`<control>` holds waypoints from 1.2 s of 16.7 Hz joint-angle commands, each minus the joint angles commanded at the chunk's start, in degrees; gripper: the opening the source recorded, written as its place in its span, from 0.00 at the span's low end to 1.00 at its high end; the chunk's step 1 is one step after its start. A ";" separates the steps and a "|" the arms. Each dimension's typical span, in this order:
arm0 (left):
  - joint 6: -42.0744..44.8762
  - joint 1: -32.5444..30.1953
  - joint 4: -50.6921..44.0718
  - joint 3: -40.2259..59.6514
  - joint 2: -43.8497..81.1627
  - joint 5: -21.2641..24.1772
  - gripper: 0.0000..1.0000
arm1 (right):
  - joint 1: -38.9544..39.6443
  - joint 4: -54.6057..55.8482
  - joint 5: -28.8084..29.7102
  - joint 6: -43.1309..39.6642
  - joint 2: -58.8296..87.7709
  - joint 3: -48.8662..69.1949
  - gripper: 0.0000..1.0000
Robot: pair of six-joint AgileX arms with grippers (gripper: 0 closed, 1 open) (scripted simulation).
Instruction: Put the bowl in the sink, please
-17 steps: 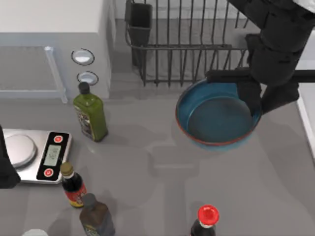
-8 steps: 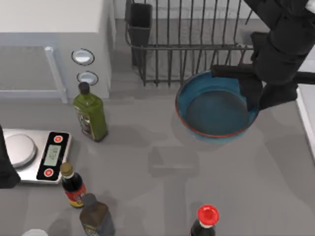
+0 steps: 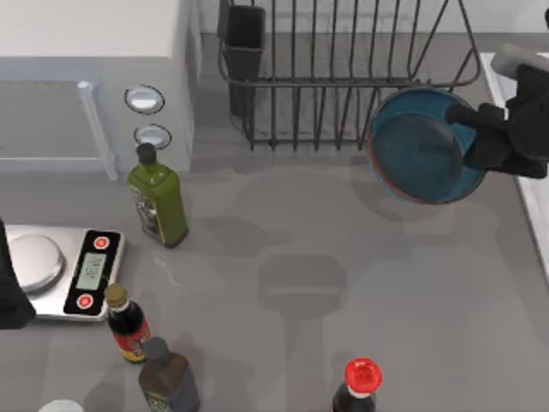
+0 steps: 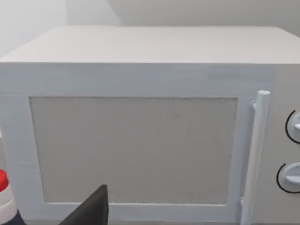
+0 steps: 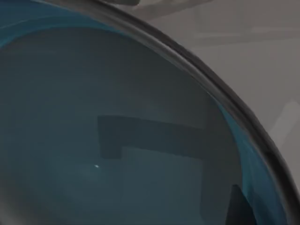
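The blue bowl with its thin reddish rim hangs tilted above the table at the right, just in front of the dish rack. My right gripper is shut on the bowl's right rim, with the arm reaching in from the right edge. The sink's pale raised rim runs along the right edge of the top view, right beside the bowl. In the right wrist view the bowl's dark inner base is very close. My left arm is parked at the far left by the scale.
A black wire dish rack stands at the back, a white microwave at the back left. A green bottle, a scale, two dark bottles and a red-capped bottle stand left and front.
My right gripper has carried the bowl to the right and toward the back, nearer the sink's rim, and the bowl has tipped more steeply. The left arm has not moved.
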 joint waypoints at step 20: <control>0.00 0.00 0.00 0.00 0.00 0.00 1.00 | -39.00 83.46 -12.98 -18.43 -16.73 -35.77 0.00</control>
